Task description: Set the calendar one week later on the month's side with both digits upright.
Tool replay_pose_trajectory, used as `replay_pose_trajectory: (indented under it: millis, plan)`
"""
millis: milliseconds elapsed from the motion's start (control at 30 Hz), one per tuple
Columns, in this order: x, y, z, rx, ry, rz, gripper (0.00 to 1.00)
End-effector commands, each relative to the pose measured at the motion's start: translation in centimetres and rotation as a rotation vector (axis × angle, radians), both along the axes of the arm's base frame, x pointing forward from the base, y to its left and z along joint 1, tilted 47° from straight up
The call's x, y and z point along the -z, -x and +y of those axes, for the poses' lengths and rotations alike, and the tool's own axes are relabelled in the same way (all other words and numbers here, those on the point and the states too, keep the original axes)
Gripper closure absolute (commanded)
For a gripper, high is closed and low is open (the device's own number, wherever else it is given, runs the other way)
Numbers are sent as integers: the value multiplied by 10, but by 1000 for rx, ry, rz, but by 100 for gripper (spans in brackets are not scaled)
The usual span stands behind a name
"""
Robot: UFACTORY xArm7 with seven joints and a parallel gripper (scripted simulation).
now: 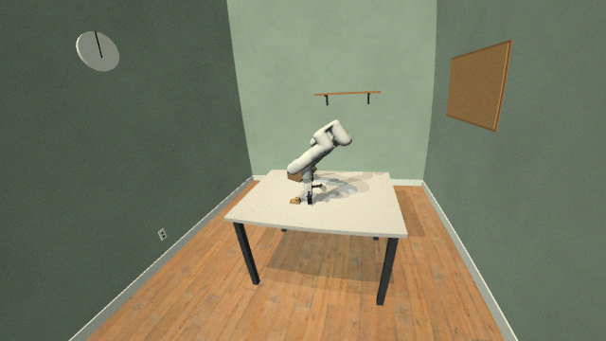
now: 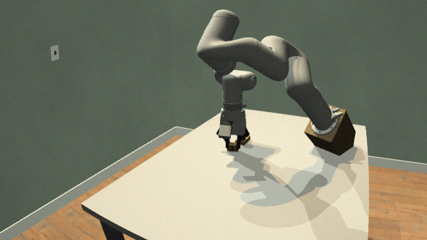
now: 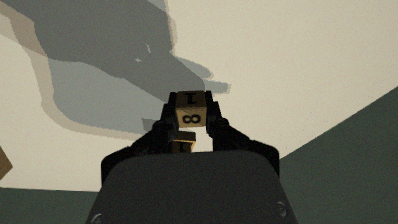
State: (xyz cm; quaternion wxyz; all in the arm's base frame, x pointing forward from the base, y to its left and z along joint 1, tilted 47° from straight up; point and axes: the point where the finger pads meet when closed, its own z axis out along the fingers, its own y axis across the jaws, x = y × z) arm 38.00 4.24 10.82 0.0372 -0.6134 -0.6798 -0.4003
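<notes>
Currently, a numbered cube (image 2: pixel 233 147) (image 3: pixel 191 109) is grasped betw. the fingers of the gripper (image 1: pixel 310 199) (image 2: pixel 233 146) (image 3: pixel 191 108), one finger on either side. Wrist view: faces w/ a "1" and an "8" legible, the 8 lying on its side. Whether the cube's underside touches the bench (image 1: pixel 350 218) (image 2: pixel 167 187) (image 3: pixel 300 60): can't tell.

Calendar pos.: a small tan item (image 1: pixel 295 201) (image 2: pixel 246 139) (image 3: pixel 183 142), taken as part of the calendar, is on the bench just beside the gripper. Top view: it's on the side toward the bench's L edge, nearer that edge than the R one. Wrist view: a dark mark shows on it; remainder hidden by the gripper body. Month name & full date n/legible.

Gripper points down, low over the bench. Arm (image 1: pixel 308 158) (image 2: pixel 253 53) is bent, elbow high, reaching from its wooden mounting block (image 1: pixel 294 176) (image 2: pixel 345 133) (image 3: pixel 4 164), which is near the bench's far edge in top view, toward the far L corner. Exterior view: block near the R corner, shadows (image 2: pixel 267 197) across the bench betw. block & front edge.
</notes>
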Motion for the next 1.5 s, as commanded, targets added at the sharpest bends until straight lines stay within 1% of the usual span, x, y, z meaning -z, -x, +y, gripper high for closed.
replay_pose_trajectory:
  millis: [0, 1467]
  plan:
    - [-1, 0, -1, 3, 1, -2, 73]
    - [2, -2, 1, 3, 1, -2, 73]
